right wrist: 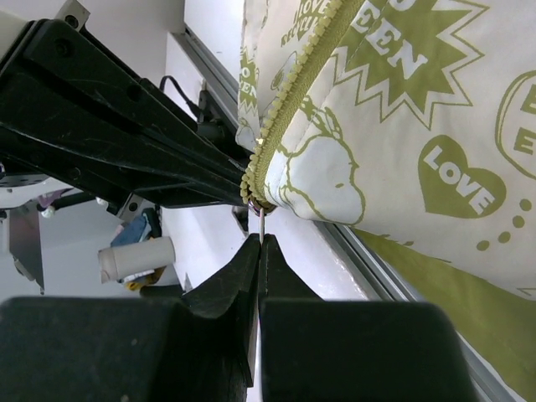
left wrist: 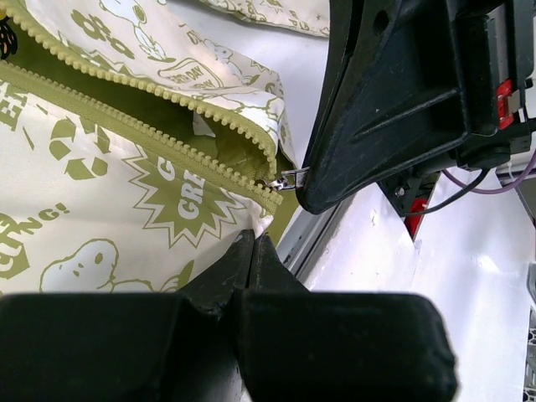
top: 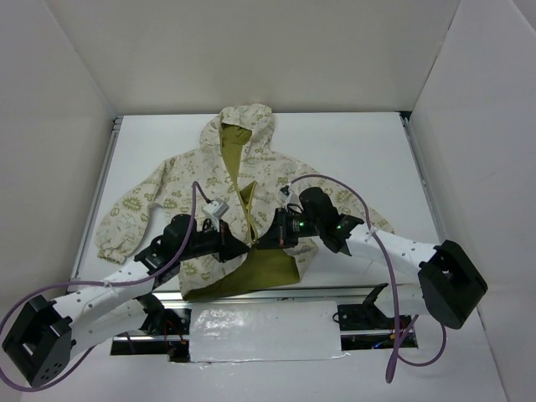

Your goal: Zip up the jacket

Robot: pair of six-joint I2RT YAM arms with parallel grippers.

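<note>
— Where are we?
— The jacket point(top: 167, 197) lies open on the worktop point(top: 352, 151), hood far. Our left hand point(left wrist: 253, 243) is clenched on its hem point(left wrist: 248, 219); our right hand point(right wrist: 260, 247) pinches the pull tab point(right wrist: 261, 224) (a thin metal sliver).
— What could spoil it?
— If we pull with the hem slack, the tab may slip free, or fabric may bunch and jam.
</note>
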